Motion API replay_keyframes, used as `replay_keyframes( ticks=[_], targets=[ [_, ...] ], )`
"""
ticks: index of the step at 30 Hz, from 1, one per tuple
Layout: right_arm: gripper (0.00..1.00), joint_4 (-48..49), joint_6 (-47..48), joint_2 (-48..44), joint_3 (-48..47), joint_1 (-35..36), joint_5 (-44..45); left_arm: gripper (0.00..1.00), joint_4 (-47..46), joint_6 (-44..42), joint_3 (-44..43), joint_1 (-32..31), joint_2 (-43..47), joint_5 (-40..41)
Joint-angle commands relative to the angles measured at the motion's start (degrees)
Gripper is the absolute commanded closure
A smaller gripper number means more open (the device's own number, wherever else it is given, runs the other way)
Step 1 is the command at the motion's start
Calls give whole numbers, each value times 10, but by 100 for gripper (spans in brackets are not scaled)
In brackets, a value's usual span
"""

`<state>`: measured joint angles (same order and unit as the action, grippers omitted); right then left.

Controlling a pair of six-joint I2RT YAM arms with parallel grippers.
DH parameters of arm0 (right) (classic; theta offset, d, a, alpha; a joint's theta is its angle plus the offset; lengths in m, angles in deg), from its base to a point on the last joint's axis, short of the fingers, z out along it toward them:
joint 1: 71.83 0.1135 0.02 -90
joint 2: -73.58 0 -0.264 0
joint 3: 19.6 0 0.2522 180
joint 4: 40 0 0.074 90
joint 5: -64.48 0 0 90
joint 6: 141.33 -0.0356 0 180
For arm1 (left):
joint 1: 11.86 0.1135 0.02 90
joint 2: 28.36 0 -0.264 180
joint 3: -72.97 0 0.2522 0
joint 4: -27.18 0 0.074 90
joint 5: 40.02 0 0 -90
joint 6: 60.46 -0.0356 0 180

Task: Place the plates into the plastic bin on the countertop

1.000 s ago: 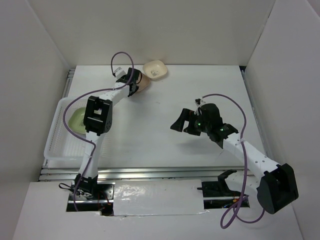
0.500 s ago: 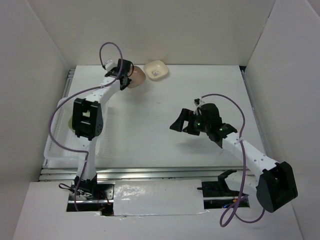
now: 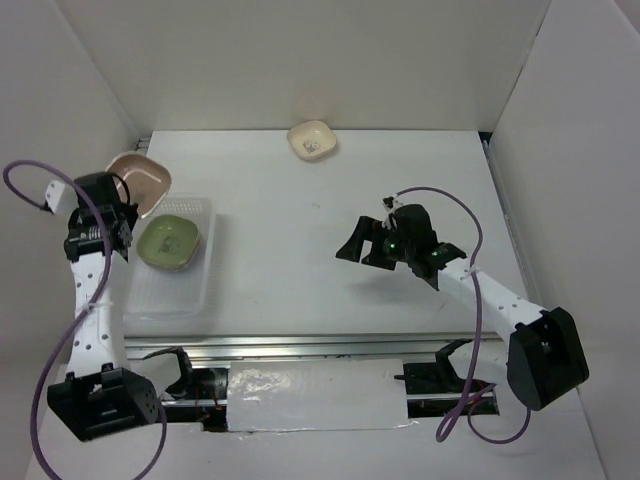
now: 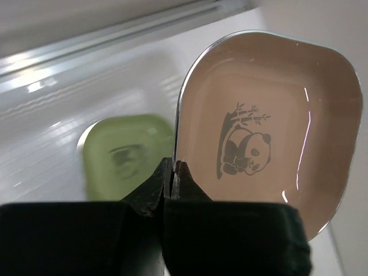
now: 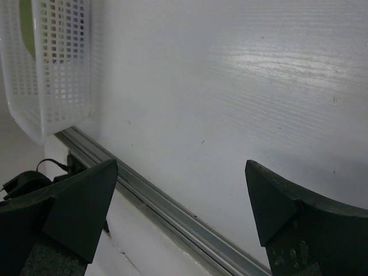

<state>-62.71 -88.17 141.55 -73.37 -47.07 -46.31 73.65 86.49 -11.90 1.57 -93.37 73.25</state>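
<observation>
No words, numbers or brand names can be read anywhere. The pinkish-brown rounded-square plate (image 4: 270, 132) carries only a dark panda-and-bamboo drawing at its centre, without any letters

Colour rundown from my feed: the brown plate (image 4: 270, 132) is a pinky tan with a dark grey panda-and-bamboo print. The green plate (image 3: 169, 242) is pale lime and its dark print is blurry. The cream plate (image 3: 312, 140) has a small dark print too. The bin (image 5: 52, 69) is see-through white with grid-mesh sides. The bench (image 3: 330, 230) is matte white. The left end effector (image 4: 172, 172) and right end effector (image 5: 179, 172) are black, and the cables (image 3: 437, 191) are purple.
</observation>
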Motion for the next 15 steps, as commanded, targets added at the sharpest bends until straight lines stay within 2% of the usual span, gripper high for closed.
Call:
replay_keyframes(
  ticks=[1,3,4,7,11,15],
  targets=[
    [0,22,0,2,-36,-6,-4,100,14,-24,93,46,52,-75],
    [0,16,0,0,-44,-6,-3,100,-3,-45,139,91,79,-95],
    [0,14,-1,-2,-45,-6,-1,100,-9,-65,147,120,78,-129],
    [0,10,-3,-13,-43,-5,3,100,-15,-90,140,149,43,-179],
    [0,5,-9,-25,-42,-2,8,100,-13,-89,142,152,13,-179],
    [0,1,-14,-27,-48,0,13,90,-37,-85,164,151,10,-197]
  ],
)
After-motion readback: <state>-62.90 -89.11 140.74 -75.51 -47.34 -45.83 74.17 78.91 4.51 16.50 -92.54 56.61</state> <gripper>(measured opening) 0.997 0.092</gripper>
